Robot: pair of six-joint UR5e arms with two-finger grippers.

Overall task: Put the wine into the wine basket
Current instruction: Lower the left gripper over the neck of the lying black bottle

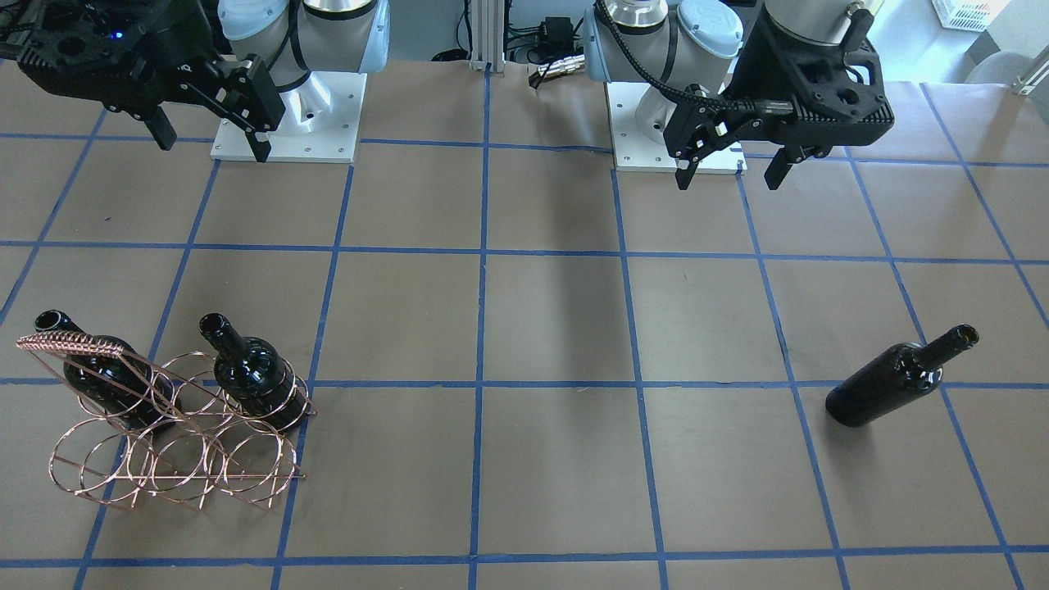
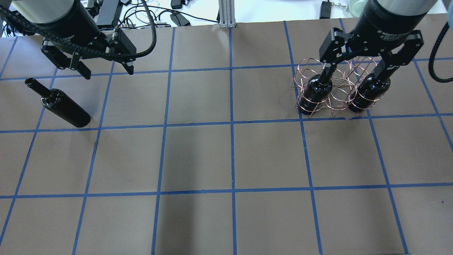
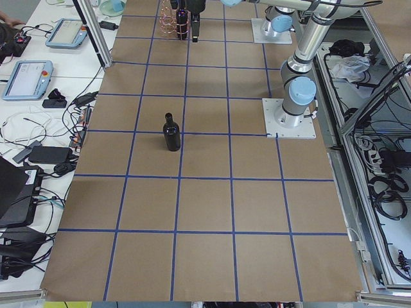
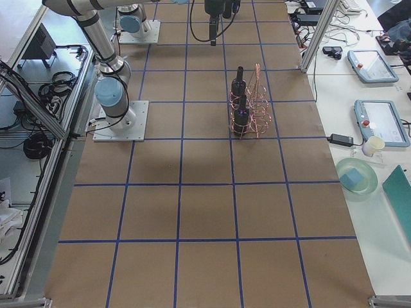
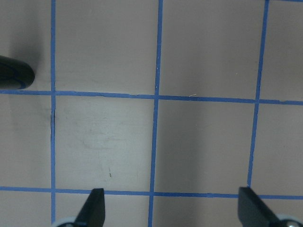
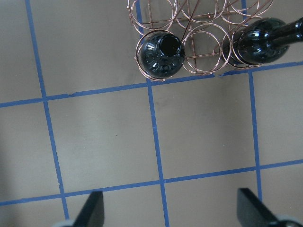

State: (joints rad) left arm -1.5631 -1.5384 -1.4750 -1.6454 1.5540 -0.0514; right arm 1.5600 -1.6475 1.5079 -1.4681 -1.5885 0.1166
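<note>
One wine bottle [image 2: 60, 105] stands upright and alone on the table's left side; it also shows in the front view [image 1: 893, 381] and at the left wrist view's edge [image 5: 13, 73]. My left gripper [image 2: 108, 72] hangs open and empty above the table, beside and apart from this bottle. The copper wine basket [image 2: 339, 88] stands on the right side, with two more bottles [image 6: 161, 54] [image 6: 258, 45] upright in its rings. My right gripper [image 2: 355, 72] is open and empty, high above the table, beside the basket.
The brown table [image 2: 230, 159] carries a blue tape grid. The arm bases [image 1: 287, 123] [image 1: 656, 131] stand at the robot's edge. Tablets, cables and a bowl lie on the side benches [image 4: 376, 122], off the work surface.
</note>
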